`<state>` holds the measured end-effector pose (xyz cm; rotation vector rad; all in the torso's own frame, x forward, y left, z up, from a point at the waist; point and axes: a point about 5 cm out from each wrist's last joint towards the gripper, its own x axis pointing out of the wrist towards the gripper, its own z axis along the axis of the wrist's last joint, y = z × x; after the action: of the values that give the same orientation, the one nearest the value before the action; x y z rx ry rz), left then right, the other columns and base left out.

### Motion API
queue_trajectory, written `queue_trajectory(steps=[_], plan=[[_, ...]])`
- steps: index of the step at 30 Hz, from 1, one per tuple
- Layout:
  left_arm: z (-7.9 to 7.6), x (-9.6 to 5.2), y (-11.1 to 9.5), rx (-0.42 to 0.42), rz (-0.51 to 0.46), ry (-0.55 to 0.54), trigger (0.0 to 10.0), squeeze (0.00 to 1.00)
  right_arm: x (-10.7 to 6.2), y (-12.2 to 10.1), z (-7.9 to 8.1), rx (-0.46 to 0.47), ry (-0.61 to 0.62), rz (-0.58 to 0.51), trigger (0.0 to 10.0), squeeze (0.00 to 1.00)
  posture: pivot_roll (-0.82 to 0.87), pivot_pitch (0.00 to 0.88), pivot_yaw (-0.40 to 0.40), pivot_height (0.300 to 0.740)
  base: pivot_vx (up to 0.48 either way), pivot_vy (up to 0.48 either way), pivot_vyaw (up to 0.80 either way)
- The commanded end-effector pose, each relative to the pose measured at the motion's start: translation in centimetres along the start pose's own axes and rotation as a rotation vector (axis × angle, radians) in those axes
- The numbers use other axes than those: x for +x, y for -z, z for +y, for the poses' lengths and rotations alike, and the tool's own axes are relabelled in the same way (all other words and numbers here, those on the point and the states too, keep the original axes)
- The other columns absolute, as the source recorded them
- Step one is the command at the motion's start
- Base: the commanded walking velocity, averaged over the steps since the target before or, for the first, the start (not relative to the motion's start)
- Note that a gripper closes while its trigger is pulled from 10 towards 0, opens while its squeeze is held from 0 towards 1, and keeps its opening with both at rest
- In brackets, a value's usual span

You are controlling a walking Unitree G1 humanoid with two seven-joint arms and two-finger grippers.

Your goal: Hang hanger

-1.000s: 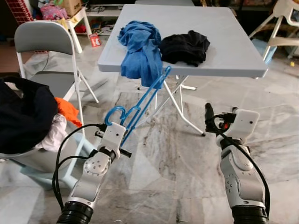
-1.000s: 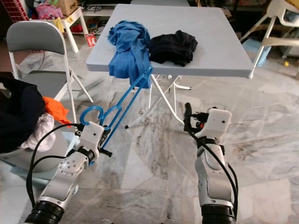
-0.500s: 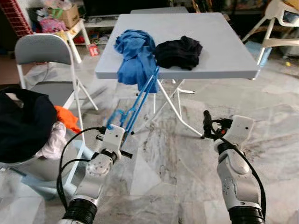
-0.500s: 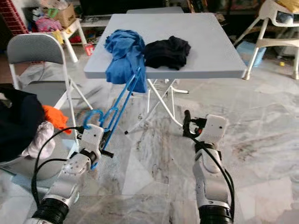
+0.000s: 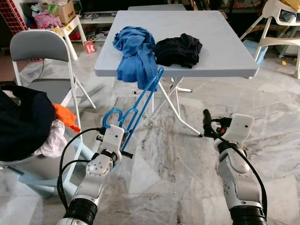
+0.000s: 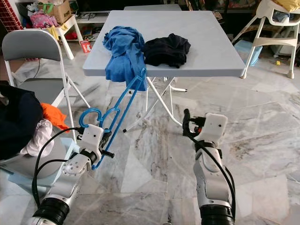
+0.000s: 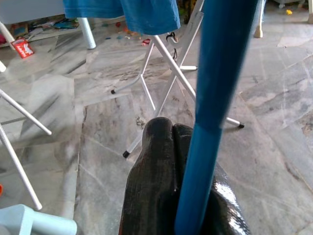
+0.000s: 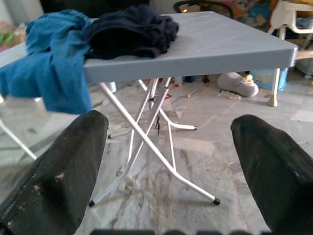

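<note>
So the left gripper (image 5: 123, 140) is clamped tight on the blue hanger (image 5: 140, 101), holding it higher than the tabletop with its far end angled toward the edge of the grey folding table (image 5: 220, 51), right by the blue cloth (image 5: 137, 54) draped over that edge. The right gripper (image 8: 168, 161) is raised in front of the table with its fingers spread wide, holding nothing. A black garment (image 5: 178, 49) sits on the tabletop beside the blue one, and there's a grey folding chair (image 5: 35, 47) off to the robot's left.
</note>
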<state>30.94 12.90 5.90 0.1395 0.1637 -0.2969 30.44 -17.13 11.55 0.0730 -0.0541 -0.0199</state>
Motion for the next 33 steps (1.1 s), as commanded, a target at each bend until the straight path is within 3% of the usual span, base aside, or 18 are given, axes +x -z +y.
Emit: queue_trajectory(steps=[1, 5, 8, 14, 29, 33], plan=[[0.5, 0.0, -0.3, -0.005, -0.014, -0.017, 10.0, 0.0, -0.3, 0.2, 0.5, -0.028, -0.048, -0.003, 10.0, 0.0, -0.15, 0.111, -0.005, 0.74, 0.0, 0.0, 0.0], [1.3, -0.9, 0.6, 0.008, -0.016, -0.098, 10.0, 0.0, -1.4, 1.8, 0.5, -0.039, -0.101, 0.051, 10.0, 0.0, -0.13, 0.114, -0.026, 0.74, 0.0, 0.0, 0.0], [3.0, -2.3, 1.4, 0.003, -0.013, -0.209, 10.0, 0.0, -1.9, 2.5, 0.2, -0.047, -0.123, 0.081, 10.0, 0.0, -0.11, 0.12, -0.029, 0.74, 0.0, 0.0, 0.0], [4.9, -3.7, 2.0, -0.008, -0.007, -0.252, 10.0, 0.0, -1.3, 2.4, -0.3, -0.021, -0.087, 0.085, 10.0, 0.0, -0.1, 0.137, -0.026, 0.74, 0.0, 0.0, -0.09], [3.5, -3.5, 1.5, -0.055, -0.033, -0.148, 10.0, 0.0, -1.6, 2.7, 0.5, -0.014, -0.088, 0.087, 10.0, 0.0, -0.11, 0.153, -0.013, 0.74, 0.104, 0.0, -0.8], [3.4, -3.3, 1.5, -0.057, -0.028, -0.137, 10.0, 0.0, -1.6, 2.6, 0.3, -0.019, -0.084, 0.084, 10.0, 0.0, -0.12, 0.152, -0.011, 0.74, 0.267, 0.0, 0.0]])
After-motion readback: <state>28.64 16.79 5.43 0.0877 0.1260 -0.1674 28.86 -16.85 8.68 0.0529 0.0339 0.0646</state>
